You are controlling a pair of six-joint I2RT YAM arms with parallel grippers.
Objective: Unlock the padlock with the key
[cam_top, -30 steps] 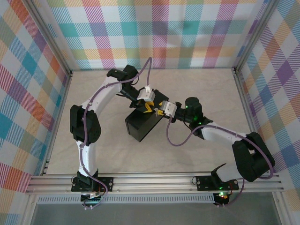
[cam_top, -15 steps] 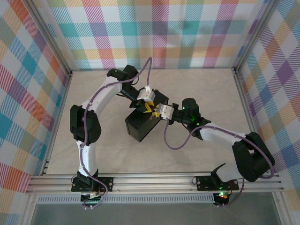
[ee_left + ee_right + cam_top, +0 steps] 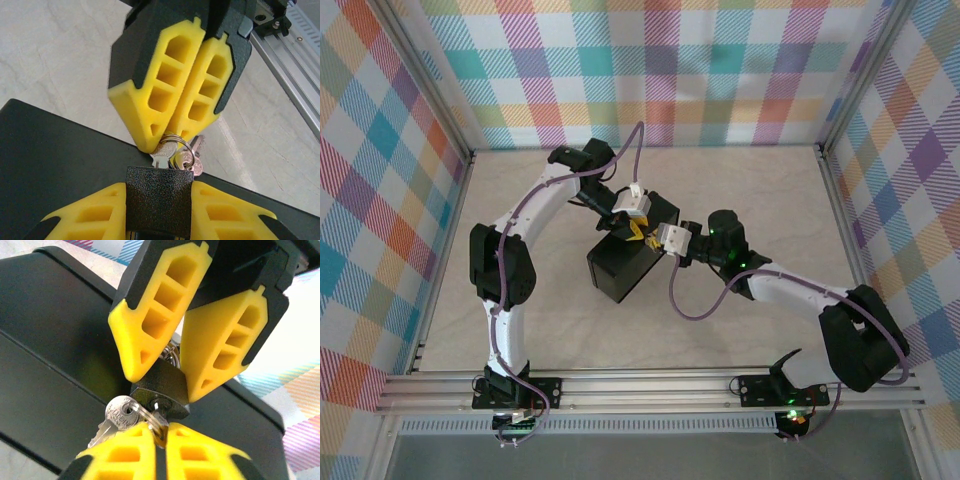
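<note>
Now that the right gripper (image 3: 157, 434), clamped on the key (image 3: 163, 151), has edged in, the key meets the padlock (image 3: 159, 199) pinched by the left gripper (image 3: 634, 228); turning looks next.

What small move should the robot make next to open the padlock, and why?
Probably twist the right gripper to turn the key: it looks seated in the keyhole of the padlock, which the left gripper clamps steady.
</note>
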